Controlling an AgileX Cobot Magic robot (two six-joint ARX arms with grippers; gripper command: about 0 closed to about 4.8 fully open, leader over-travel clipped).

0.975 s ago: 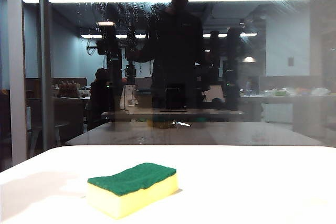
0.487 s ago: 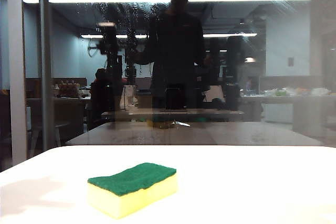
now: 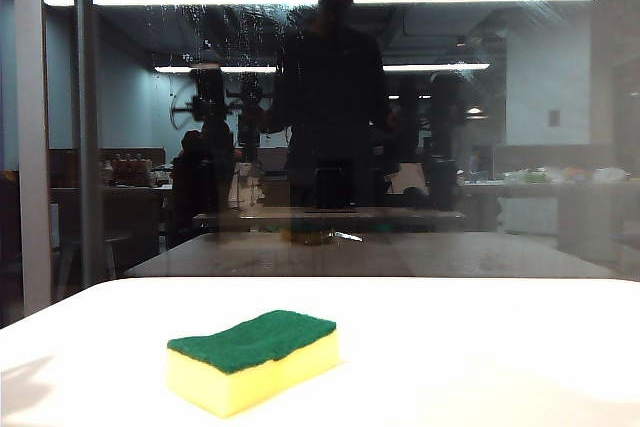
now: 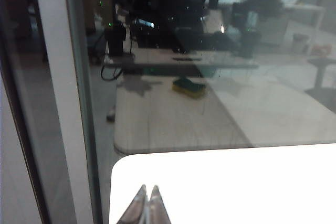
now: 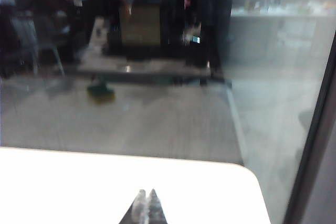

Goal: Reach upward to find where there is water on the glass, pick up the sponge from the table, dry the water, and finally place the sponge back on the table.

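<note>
The left gripper (image 4: pixel 147 203) has its jaws pressed together, tips touching, with nothing between them; it hangs above the near corner region of the table (image 4: pixel 236 182), close to the table's rounded edge. Beyond the jaw tips the white surface ends and the glass (image 4: pixel 173 93) begins, showing a brownish mirrored tabletop with a small reflected sponge on it. To one side of these jaws stands the pale vertical frame bar (image 4: pixel 63 93). The right gripper (image 5: pixel 145 205) is likewise fully closed and empty, its tips meeting over the white table near its rounded corner; ahead of it the pane shows a blurred reflection of the room, and a dark frame edge runs along one side. Neither gripper appears in the exterior view, nor does the real sponge in either wrist view — only its reflection. In the exterior view the sponge (image 3: pixel 252 360) lies flat on the table, green scouring layer up, apart from the glass behind it. High on the pane, the water (image 3: pixel 215 32) shows as thin whitish vertical streaks and fine droplets around the bright horizontal light strip, beside the silhouetted person (image 3: pixel 335 87).
</note>
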